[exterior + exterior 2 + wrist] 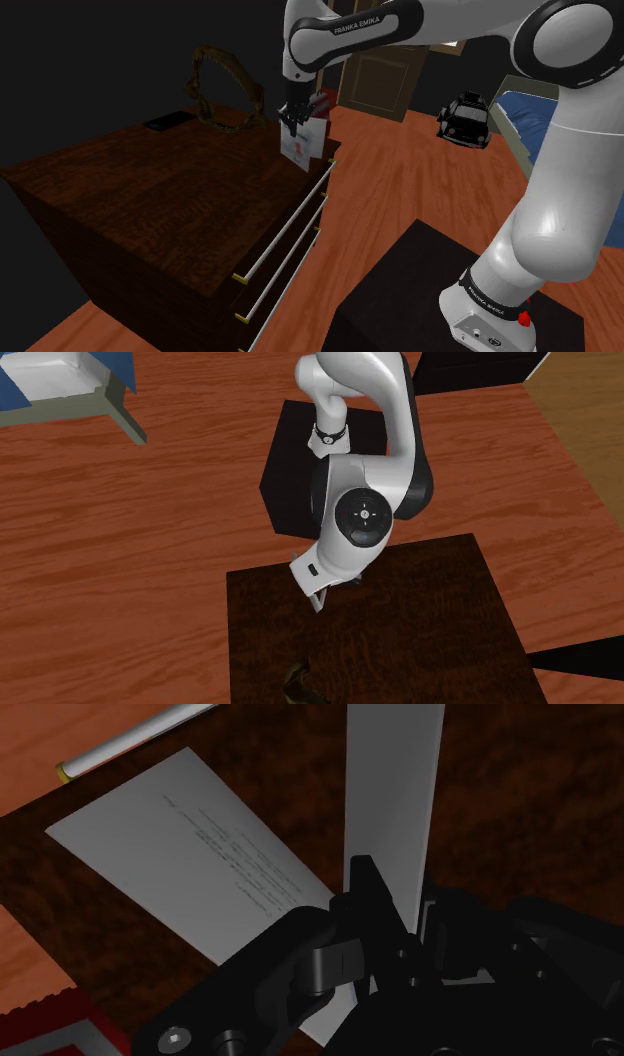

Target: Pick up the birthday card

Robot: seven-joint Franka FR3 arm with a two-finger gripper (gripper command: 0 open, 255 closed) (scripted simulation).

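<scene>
The birthday card [301, 146] is white with a red mark on its front and hangs open over the dark wooden dresser [150, 200], near the corner above the drawers. My black gripper [292, 122] grips its top edge from above, shut on it. In the wrist view one card panel [395, 784] stands edge-on between the fingers [362, 894] of the gripper [395, 899]. The other panel [190, 854] spreads out with fine lines of text. From above, the arm [360, 512] covers the hand, and a pale sliver of the card [320, 598] shows beneath it.
An ornate brown arched frame [222, 85] and a flat black item [168, 122] sit at the dresser's back. Long pale drawer handles [290, 235] line its front. A black toy car [463, 117], a bed [530, 110] and a door [378, 75] lie beyond on the wooden floor.
</scene>
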